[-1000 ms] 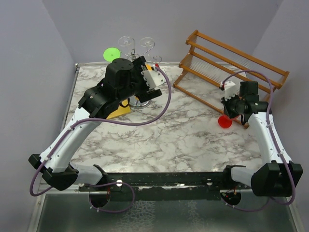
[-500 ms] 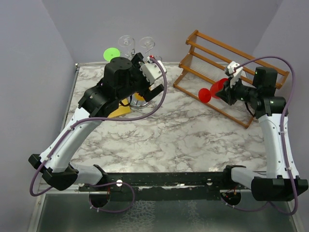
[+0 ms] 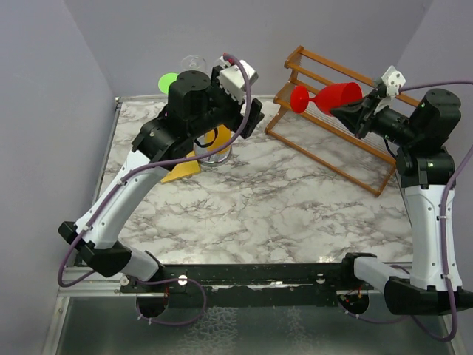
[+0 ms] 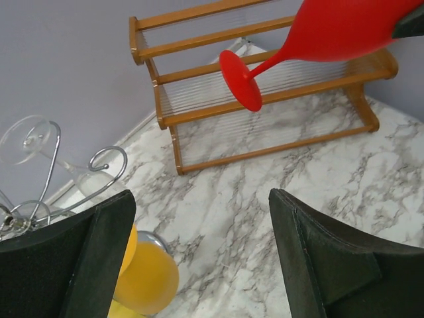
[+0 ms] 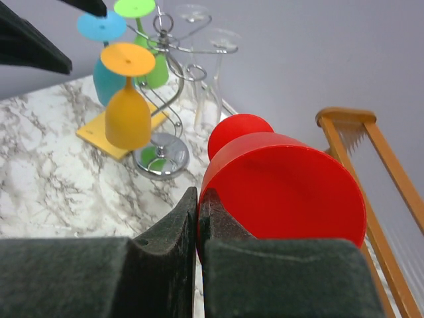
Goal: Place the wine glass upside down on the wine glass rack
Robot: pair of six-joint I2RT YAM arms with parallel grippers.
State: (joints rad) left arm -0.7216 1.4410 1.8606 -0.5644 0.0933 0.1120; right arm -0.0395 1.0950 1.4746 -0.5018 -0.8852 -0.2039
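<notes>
Right end effector (image 3: 349, 111) has hoisted the red glass (image 3: 336, 96) up, clamped on its rim, sideways above the wooden rack (image 3: 314, 111), well apart from the chrome rack (image 5: 161, 154), left end effector (image 4: 199, 252) spread open beside that; mid-carry I'd say, next it needs flipping foot-up and hanging there.

Wine glass rack (image 3: 216, 155): pole and scroll arms largely hidden behind left arm (image 3: 194, 103). Wine glass (image 4: 331, 33): bowl cut by left wrist view's top edge. Wooden rack (image 5: 344, 116): partly hidden behind right arm.

White arm links (image 3: 118, 201), black joints (image 3: 194, 92), purple cables (image 3: 62, 268); left gripper (image 4: 202, 199) black, foam-padded.
</notes>
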